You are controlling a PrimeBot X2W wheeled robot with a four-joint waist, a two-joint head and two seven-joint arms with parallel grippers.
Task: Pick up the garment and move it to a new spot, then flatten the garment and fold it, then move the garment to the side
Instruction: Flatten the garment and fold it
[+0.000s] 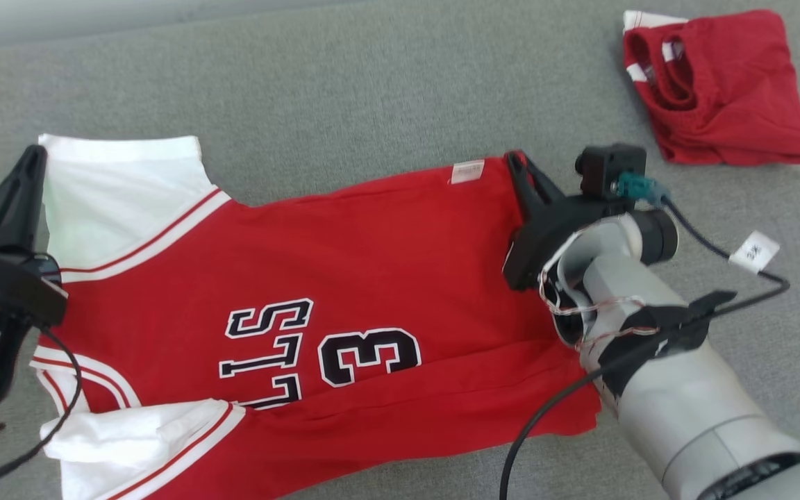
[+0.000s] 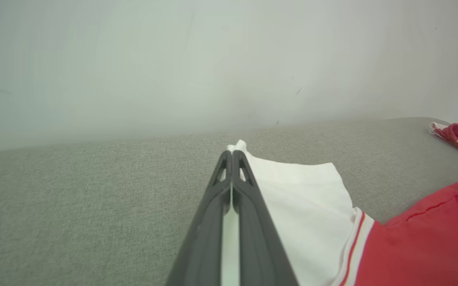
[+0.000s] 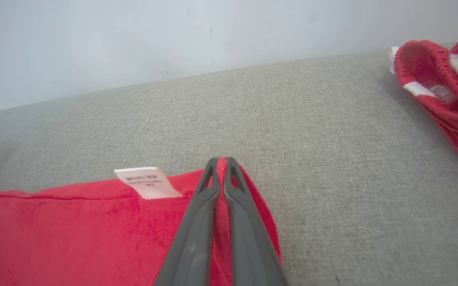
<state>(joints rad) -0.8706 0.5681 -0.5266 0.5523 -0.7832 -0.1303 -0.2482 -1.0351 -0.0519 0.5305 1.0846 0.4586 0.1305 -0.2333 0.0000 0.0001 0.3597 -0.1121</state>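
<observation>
The red garment [image 1: 372, 278] lies spread on the grey surface [image 1: 372, 90], its long axis running from left to right before the robot, and each arm holds its nearer far corner: the left gripper [image 2: 232, 157] has its jaws pinching the white sleeve, the right gripper [image 3: 222, 163] the red hem.

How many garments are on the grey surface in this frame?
2. A red-and-white basketball jersey lies spread across the middle; a folded red garment with white trim sits apart at the far right. None appears hidden.
</observation>
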